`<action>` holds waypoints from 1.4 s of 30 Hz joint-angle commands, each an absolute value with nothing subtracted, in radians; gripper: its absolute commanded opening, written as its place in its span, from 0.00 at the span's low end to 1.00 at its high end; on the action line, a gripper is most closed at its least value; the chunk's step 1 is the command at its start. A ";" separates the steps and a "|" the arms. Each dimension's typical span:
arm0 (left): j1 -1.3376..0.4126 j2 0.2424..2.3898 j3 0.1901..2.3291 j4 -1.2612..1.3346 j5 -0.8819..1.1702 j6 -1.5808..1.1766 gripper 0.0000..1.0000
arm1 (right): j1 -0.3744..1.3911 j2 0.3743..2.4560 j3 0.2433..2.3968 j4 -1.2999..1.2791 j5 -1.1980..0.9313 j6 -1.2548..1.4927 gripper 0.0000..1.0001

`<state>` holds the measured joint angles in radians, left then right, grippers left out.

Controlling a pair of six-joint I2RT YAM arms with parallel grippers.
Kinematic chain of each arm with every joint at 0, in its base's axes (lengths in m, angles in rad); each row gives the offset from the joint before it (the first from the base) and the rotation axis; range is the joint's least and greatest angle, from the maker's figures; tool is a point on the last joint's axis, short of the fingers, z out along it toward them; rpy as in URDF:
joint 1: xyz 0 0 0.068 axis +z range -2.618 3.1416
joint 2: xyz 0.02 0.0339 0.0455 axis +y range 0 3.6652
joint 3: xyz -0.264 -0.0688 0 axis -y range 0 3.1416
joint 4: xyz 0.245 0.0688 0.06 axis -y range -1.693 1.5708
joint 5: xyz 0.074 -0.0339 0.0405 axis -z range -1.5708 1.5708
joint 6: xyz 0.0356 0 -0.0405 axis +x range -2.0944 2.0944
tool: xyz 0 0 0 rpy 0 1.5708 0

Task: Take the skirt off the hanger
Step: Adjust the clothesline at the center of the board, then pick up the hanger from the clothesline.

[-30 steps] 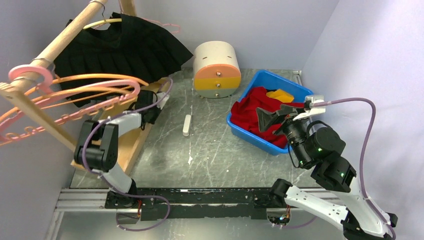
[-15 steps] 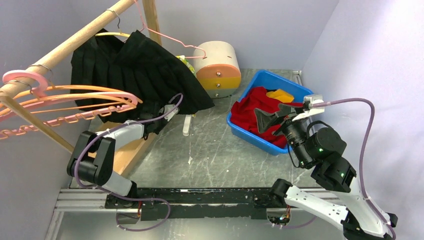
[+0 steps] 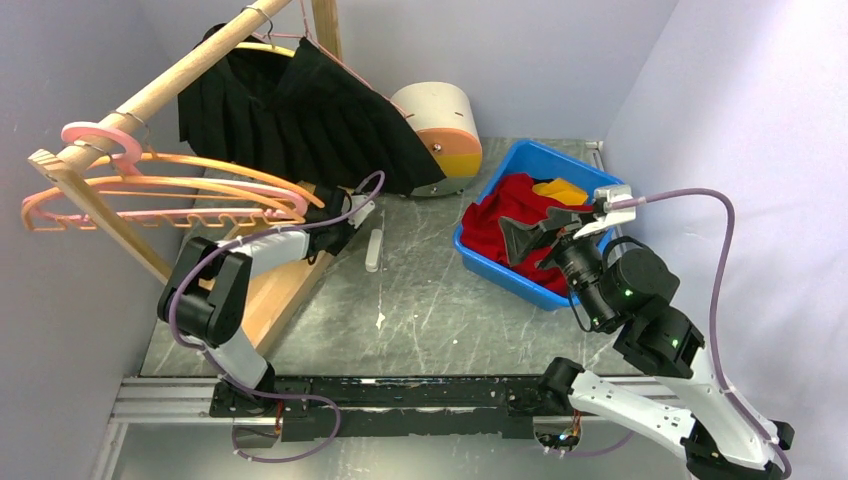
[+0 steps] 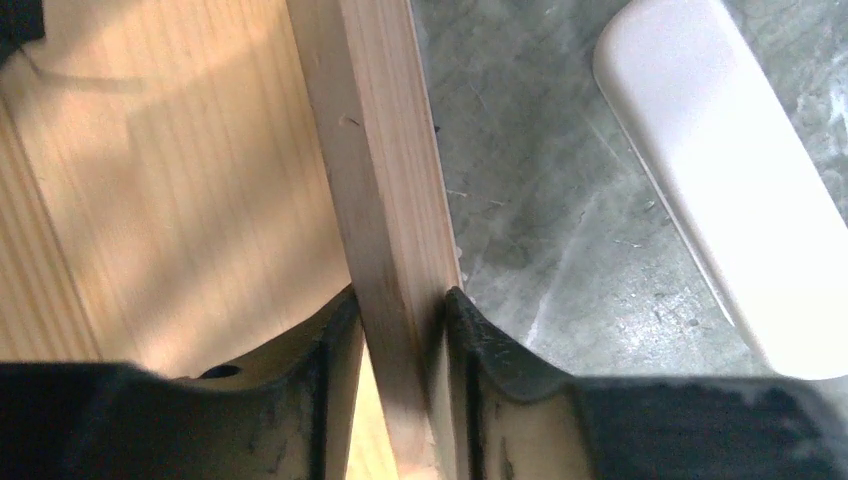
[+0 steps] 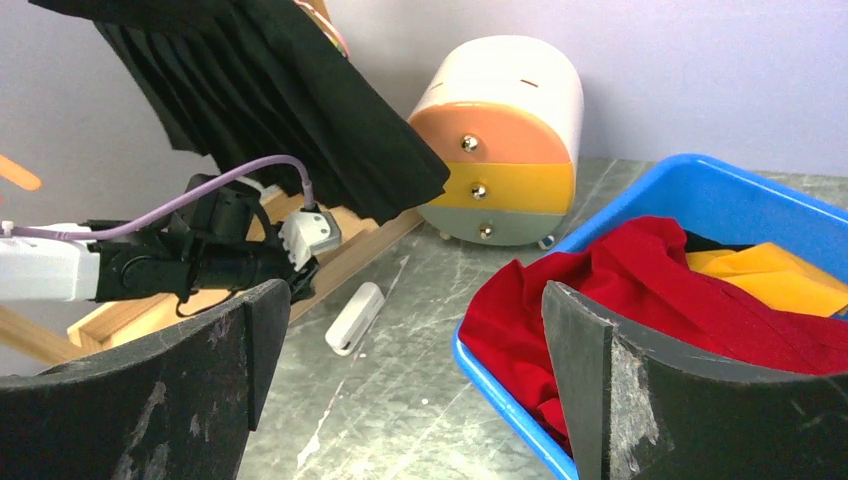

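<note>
The black pleated skirt (image 3: 300,120) hangs on a yellow hanger (image 3: 262,47) from the wooden rail (image 3: 170,85) at the back left. It also shows in the right wrist view (image 5: 270,90). My left gripper (image 3: 335,235) is low under the skirt's hem, shut on the edge bar of the rack's wooden base (image 4: 380,180); in the left wrist view the gripper (image 4: 400,300) pinches that bar from both sides. My right gripper (image 3: 545,228) is open and empty, raised over the near edge of the blue bin; in the right wrist view the gripper (image 5: 415,292) holds nothing.
A blue bin (image 3: 590,175) with red cloth (image 3: 500,215) sits at the right. A round drawer box (image 3: 445,125) stands at the back, partly behind the skirt. A small white object (image 3: 374,250) lies on the table. Empty pink and orange hangers (image 3: 170,190) hang at the left.
The rack, rail and skirt have swung to the right, the skirt now covering part of the drawer box. My left gripper moved right with the base bar. My right gripper shifted slightly left.
</note>
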<state>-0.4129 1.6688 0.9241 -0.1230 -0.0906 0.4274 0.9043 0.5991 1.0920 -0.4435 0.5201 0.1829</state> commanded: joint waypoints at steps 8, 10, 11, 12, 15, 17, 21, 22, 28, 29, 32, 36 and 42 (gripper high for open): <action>-0.481 1.399 0.947 -0.187 0.010 0.205 0.78 | 0.904 0.661 1.106 -0.404 0.488 0.190 1.00; -0.503 1.363 0.942 -0.222 0.097 0.154 0.86 | 0.904 0.702 1.120 -0.376 0.460 0.187 1.00; -0.512 1.345 0.934 -0.236 0.142 0.132 0.91 | 0.905 0.726 1.138 -0.358 0.438 0.187 1.00; -0.520 1.337 0.925 -0.249 0.173 0.110 0.92 | 0.905 0.759 1.161 -0.347 0.411 0.189 1.00; -0.530 1.316 0.895 -0.285 0.243 0.025 0.90 | 0.905 0.871 1.249 -0.305 0.327 0.174 1.00; -0.534 1.285 0.853 -0.260 0.285 -0.042 0.89 | 0.905 0.942 1.298 -0.269 0.299 0.148 1.00; -0.557 1.207 0.757 -0.155 0.372 -0.162 0.90 | 0.903 1.075 1.372 -0.180 0.255 0.101 1.00; -0.566 1.194 0.735 -0.128 0.382 -0.187 0.90 | 0.904 1.113 1.392 -0.159 0.241 0.090 1.00; -0.638 1.166 0.612 0.016 0.437 -0.263 0.91 | 0.892 1.345 1.566 -0.053 0.164 0.032 1.00; -0.654 1.169 0.604 0.008 0.428 -0.255 0.91 | 0.888 1.385 1.604 -0.046 0.145 0.027 1.00; -0.697 1.157 0.574 -0.011 0.404 -0.243 0.90 | 0.871 1.503 1.701 -0.034 0.107 0.019 1.00; -0.766 1.098 0.514 0.026 0.367 -0.276 0.91 | 0.838 1.622 1.831 -0.049 0.008 0.019 1.00; -0.881 1.070 0.462 0.102 0.308 -0.385 0.89 | 0.823 1.763 1.959 -0.059 -0.069 -0.037 0.99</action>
